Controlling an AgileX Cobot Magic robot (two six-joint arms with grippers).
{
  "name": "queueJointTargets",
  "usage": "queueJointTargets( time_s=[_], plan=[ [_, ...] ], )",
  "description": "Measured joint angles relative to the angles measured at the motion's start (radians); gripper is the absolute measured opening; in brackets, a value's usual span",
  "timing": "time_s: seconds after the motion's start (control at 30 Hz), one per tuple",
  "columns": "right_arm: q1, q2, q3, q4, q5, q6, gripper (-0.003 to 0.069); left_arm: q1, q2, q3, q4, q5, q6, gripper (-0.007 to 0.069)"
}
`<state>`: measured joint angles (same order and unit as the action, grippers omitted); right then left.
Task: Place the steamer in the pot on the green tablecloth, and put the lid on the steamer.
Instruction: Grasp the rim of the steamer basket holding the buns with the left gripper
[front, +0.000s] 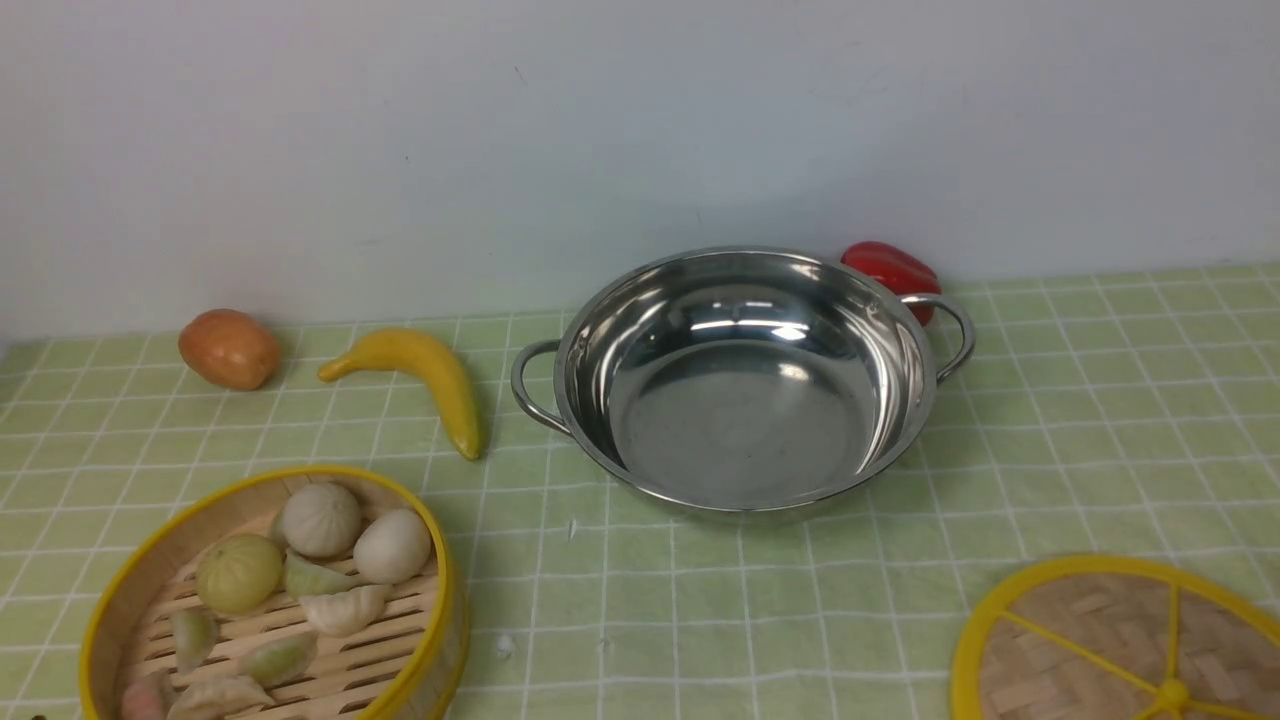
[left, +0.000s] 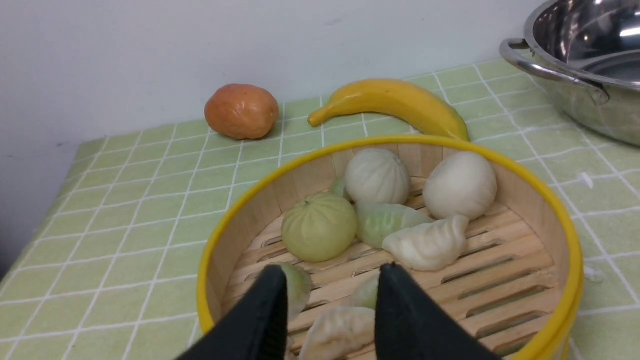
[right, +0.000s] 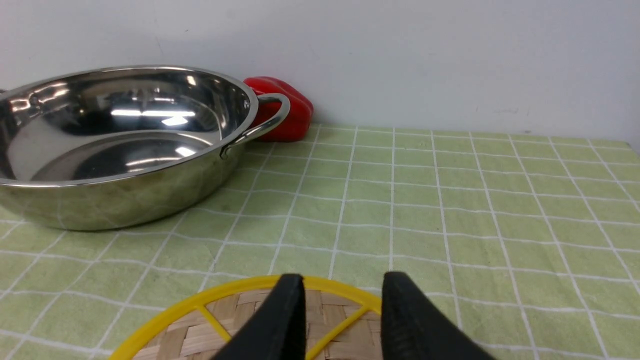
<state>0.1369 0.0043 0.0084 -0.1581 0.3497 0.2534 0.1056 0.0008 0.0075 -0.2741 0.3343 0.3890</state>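
The steamer (front: 110, 590), a bamboo basket with a yellow rim holding buns and dumplings, sits at the front left of the green tablecloth (front: 750, 600). The empty steel pot (front: 745, 400) stands in the middle, towards the back. The lid (front: 1120, 640), a flat woven disc with yellow spokes, lies at the front right. Neither gripper shows in the front view. In the left wrist view my left gripper (left: 332, 272) is open and empty above the steamer (left: 520, 200). In the right wrist view my right gripper (right: 342, 280) is open and empty above the lid (right: 230, 320).
A yellow banana (front: 425, 375) and an orange-brown fruit (front: 230, 348) lie behind the steamer, left of the pot. A red pepper (front: 893, 270) sits behind the pot's right handle by the white wall. The cloth's left edge shows in the left wrist view (left: 60, 185).
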Motion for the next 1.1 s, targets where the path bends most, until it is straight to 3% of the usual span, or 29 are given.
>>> queueJointTargets(
  time_s=[0.1, 0.37, 0.6, 0.8, 0.93, 0.97, 1.03, 1.1],
  plan=[
    [0.0, 0.0, 0.0, 0.0, 0.0, 0.0, 0.024, 0.0, 0.0, 0.0, -0.165, -0.018, -0.066, 0.0243],
    [0.0, 0.0, 0.0, 0.0, 0.0, 0.0, 0.024, 0.0, -0.001, 0.0, -0.477, -0.168, -0.096, 0.0243],
    [0.0, 0.0, 0.0, 0.0, 0.0, 0.0, 0.024, 0.0, -0.001, -0.017, -0.607, -0.196, -0.091, 0.0243],
    [0.0, 0.0, 0.0, 0.0, 0.0, 0.0, 0.024, 0.0, 0.094, -0.226, -0.546, 0.016, 0.035, 0.0243],
    [0.0, 0.0, 0.0, 0.0, 0.0, 0.0, 0.024, 0.0, 0.33, -0.489, -0.373, 0.346, 0.121, 0.0243],
    [0.0, 0.0, 0.0, 0.0, 0.0, 0.0, 0.024, 0.0, 0.33, -0.5, -0.362, 0.346, 0.121, 0.0243],
    [0.0, 0.0, 0.0, 0.0, 0.0, 0.0, 0.024, 0.0, 0.502, -0.626, -0.198, 0.563, 0.194, 0.0243],
    [0.0, 0.0, 0.0, 0.0, 0.0, 0.0, 0.024, 0.0, 0.594, -0.662, -0.116, 0.643, 0.235, 0.0243]
  ],
)
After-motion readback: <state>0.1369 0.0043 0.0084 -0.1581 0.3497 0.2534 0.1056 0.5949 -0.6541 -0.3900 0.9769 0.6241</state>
